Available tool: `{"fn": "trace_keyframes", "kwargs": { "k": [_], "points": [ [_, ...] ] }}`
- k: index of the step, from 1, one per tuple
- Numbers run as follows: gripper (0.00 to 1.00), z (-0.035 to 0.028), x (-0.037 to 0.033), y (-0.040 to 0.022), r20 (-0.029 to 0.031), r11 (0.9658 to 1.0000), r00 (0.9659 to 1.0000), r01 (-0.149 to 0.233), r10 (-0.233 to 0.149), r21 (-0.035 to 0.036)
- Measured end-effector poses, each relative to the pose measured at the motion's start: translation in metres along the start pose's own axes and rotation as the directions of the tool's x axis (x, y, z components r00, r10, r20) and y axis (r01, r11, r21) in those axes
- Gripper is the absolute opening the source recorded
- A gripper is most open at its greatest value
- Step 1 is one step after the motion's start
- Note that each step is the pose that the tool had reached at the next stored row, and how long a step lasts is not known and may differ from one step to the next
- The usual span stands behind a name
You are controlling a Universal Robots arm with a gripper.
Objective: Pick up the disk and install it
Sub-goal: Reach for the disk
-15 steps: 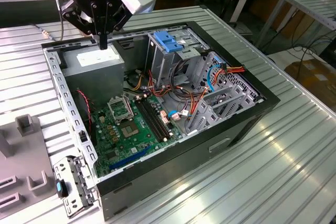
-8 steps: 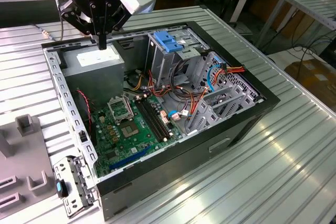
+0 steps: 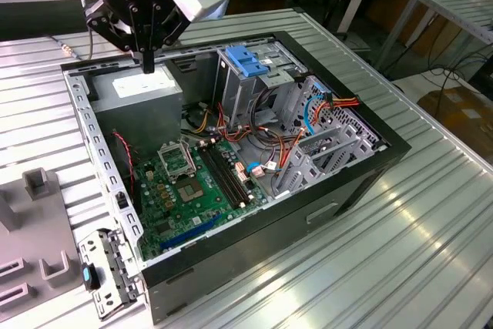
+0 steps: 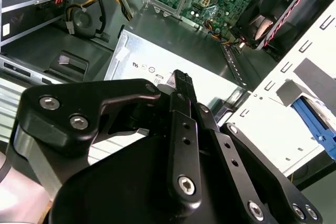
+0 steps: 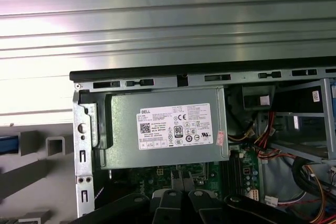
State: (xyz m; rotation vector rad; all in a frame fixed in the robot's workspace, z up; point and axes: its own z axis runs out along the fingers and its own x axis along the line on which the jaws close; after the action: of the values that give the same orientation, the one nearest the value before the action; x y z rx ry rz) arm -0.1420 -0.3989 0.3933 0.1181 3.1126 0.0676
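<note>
In the exterior view I have the gripper [image 3: 146, 61] hanging just above the power supply [image 3: 146, 86] in a corner of the open computer case [image 3: 231, 260], jaws pinched together on nothing. The second wrist view shows its fingertips [image 4: 181, 85] over that box. In the first wrist view, what I take for the disk [image 5: 6, 143] is a blue sliver by the grey holder [image 5: 50, 145], outside the case wall.
</note>
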Motion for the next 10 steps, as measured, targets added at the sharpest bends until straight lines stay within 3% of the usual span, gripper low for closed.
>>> {"fn": "trace_keyframes", "kwargs": {
  "k": [10],
  "points": [
    [0.11,-0.0001,0.0056,-0.0004,0.0000,1.0000,1.0000,0.000,0.000,-0.0002]
  ]
}}
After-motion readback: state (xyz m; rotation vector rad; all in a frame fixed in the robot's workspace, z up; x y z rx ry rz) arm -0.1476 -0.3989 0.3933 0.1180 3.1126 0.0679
